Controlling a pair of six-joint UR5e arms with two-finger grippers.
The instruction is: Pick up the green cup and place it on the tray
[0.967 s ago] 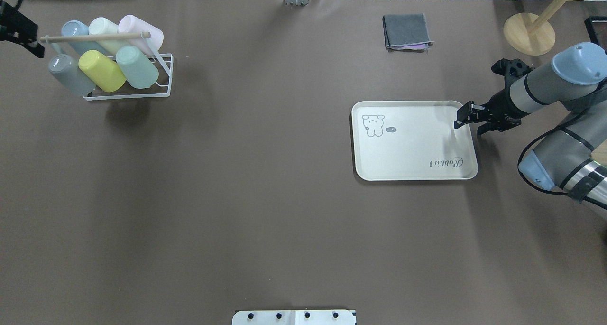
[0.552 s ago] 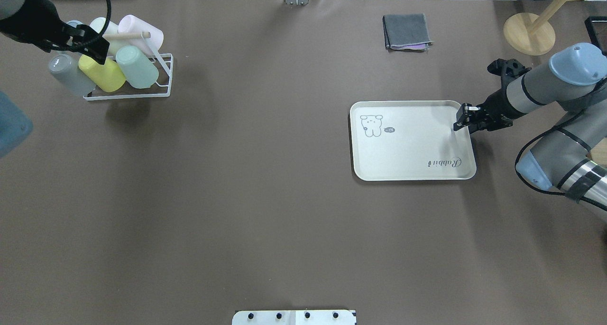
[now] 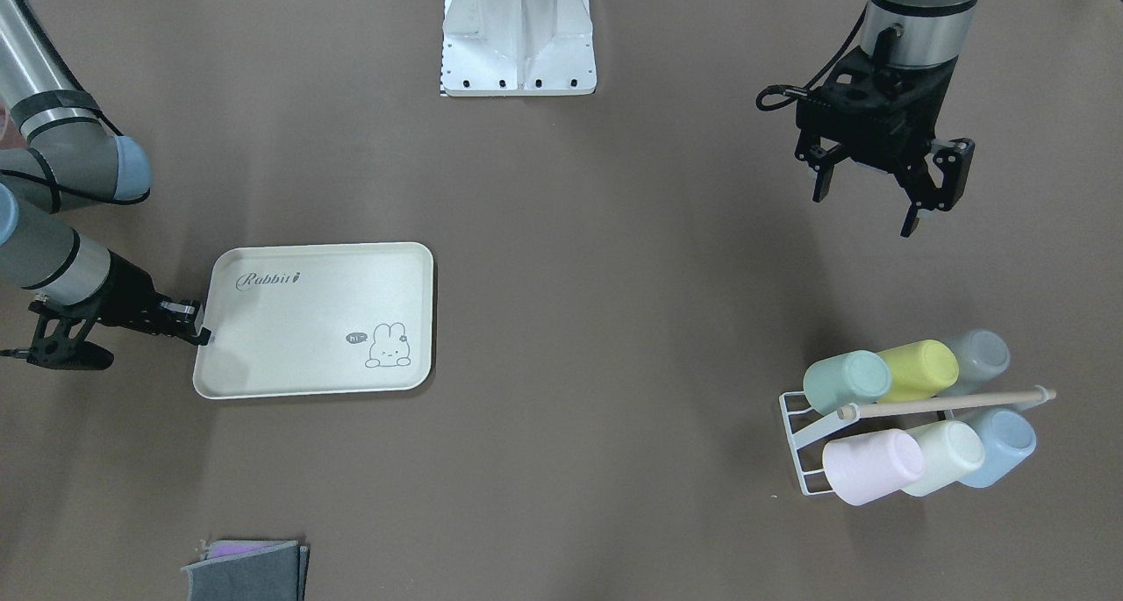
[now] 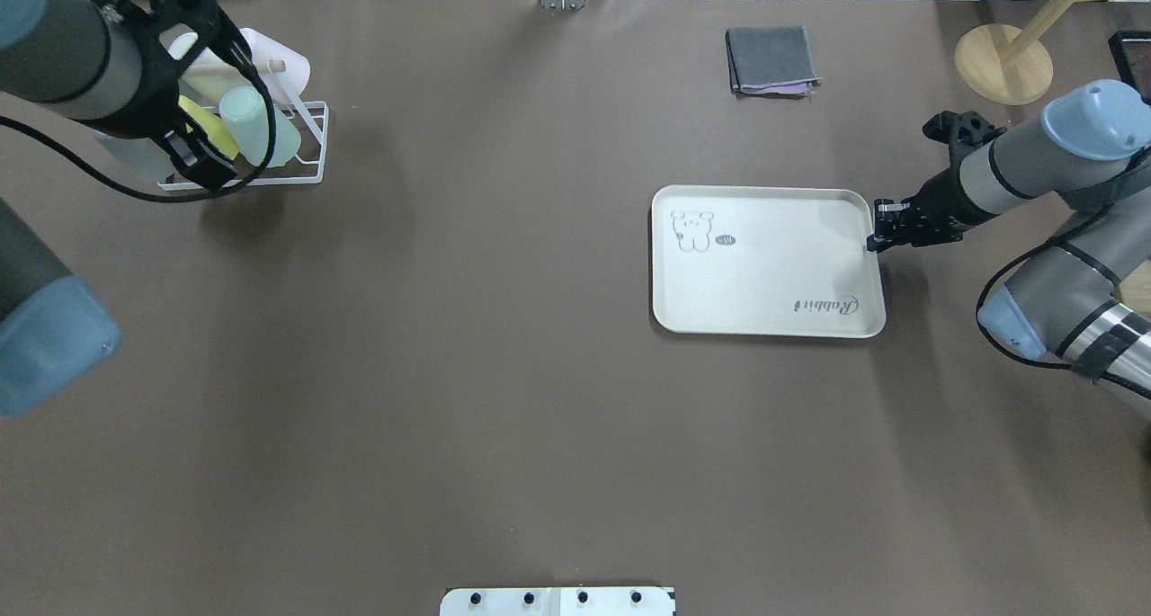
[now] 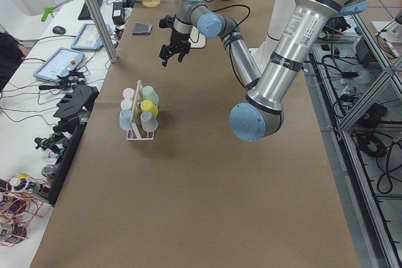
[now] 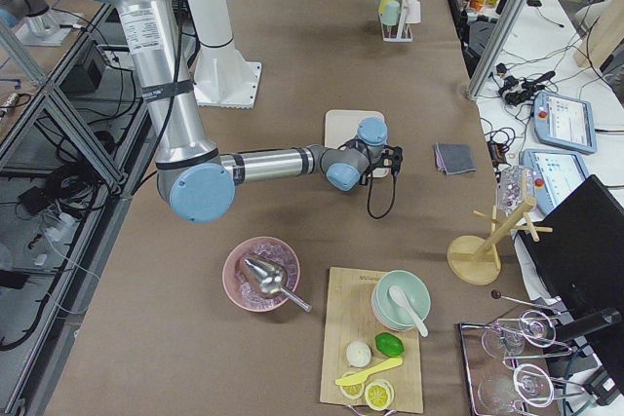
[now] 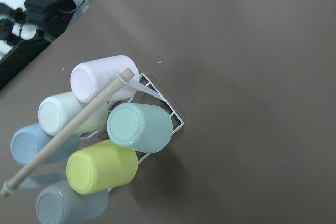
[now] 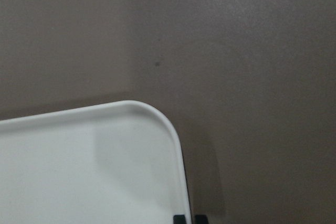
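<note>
The green cup [image 3: 847, 382] lies on its side in a white wire rack [image 3: 794, 425], in the lower row beside the yellow cup [image 3: 917, 369]. It also shows in the left wrist view [image 7: 139, 128] and in the overhead view [image 4: 261, 130]. My left gripper [image 3: 864, 211] is open and empty, above the table on the robot's side of the rack. The cream tray [image 3: 298, 338] with "Rabbit" lettering lies flat and bare in the overhead view [image 4: 764, 279]. My right gripper [image 4: 872, 238] is shut on the tray's rim [image 8: 176, 145] at its short end.
The rack also holds grey, pink, cream and blue cups under a wooden rod [image 3: 947, 402]. A folded grey cloth [image 4: 771, 60] and a wooden stand [image 4: 1003, 63] sit at the far edge. A pink bowl [image 6: 260, 275] and a cutting board [image 6: 375, 353] lie on the robot's right.
My left arm has swung in from the left edge to over the cup rack. The tray has slid left and slightly away, with my right gripper at its rim.
</note>
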